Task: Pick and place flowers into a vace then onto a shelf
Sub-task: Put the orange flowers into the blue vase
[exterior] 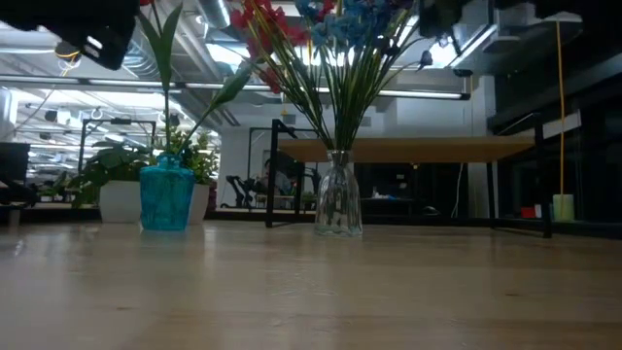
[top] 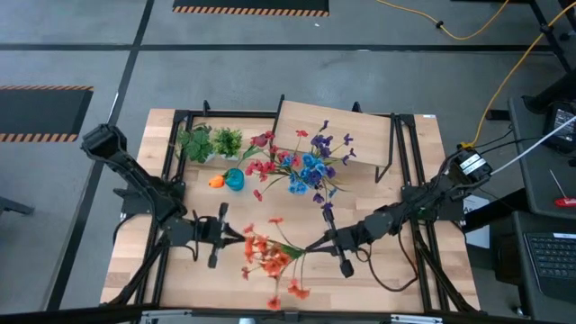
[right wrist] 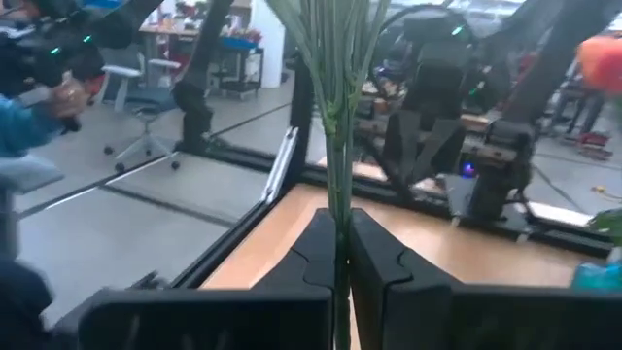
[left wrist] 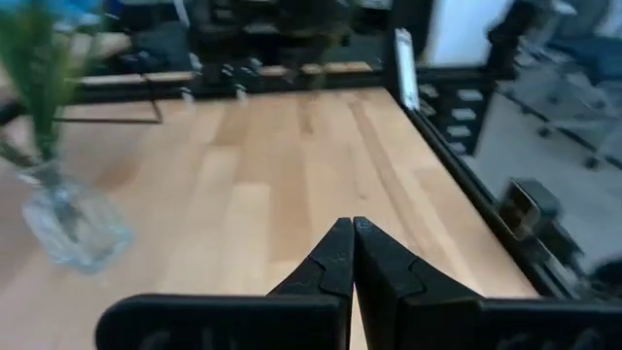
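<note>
Here, from left to right:
- Left gripper: clenched, empty, over the table's near side.
- Two leafy green potted plants, one blue glass vase with an orange tulip.
- One orange-bloomed spray, lifted; its top-heavy head could swing and slip.
- One clear glass vase, crowded with red, blue and purple flowers; a stem forced in may snag or tip it.
- Right gripper: clamped on the spray's green stem.
- One light-wood shelf, bare.

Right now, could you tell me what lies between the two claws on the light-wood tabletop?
High view: the orange flower spray lies between the left claw and the right claw, which grips its stem.
</note>
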Robot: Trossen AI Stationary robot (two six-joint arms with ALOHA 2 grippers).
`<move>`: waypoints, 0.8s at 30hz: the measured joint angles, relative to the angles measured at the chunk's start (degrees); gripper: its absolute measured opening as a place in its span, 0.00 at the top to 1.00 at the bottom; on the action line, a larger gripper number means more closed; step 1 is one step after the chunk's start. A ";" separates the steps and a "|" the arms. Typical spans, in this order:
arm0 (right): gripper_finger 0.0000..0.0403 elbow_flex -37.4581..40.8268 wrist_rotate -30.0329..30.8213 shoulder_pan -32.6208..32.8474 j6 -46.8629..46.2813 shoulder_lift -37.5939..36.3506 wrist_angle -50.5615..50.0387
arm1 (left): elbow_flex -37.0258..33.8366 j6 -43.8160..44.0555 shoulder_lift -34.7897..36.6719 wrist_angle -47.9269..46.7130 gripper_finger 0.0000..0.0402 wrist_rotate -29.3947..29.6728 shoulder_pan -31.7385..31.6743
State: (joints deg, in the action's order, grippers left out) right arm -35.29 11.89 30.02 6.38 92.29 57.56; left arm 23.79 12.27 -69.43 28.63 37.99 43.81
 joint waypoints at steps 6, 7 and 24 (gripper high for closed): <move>0.98 -1.32 0.00 -1.92 1.56 0.00 0.10 | 0.00 0.14 -0.10 1.72 0.97 2.97 -2.23; 0.98 -1.44 -0.03 -2.23 1.69 0.00 0.15 | 0.00 -0.45 -0.11 1.67 0.96 2.89 -2.57; 0.98 -1.46 -4.52 -5.66 1.37 10.03 15.92 | 0.02 -7.78 -0.67 13.35 0.51 -3.20 -10.96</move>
State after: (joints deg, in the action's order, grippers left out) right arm -36.75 7.37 24.36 7.75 102.32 73.48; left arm 23.81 4.49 -70.10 41.98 34.79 32.86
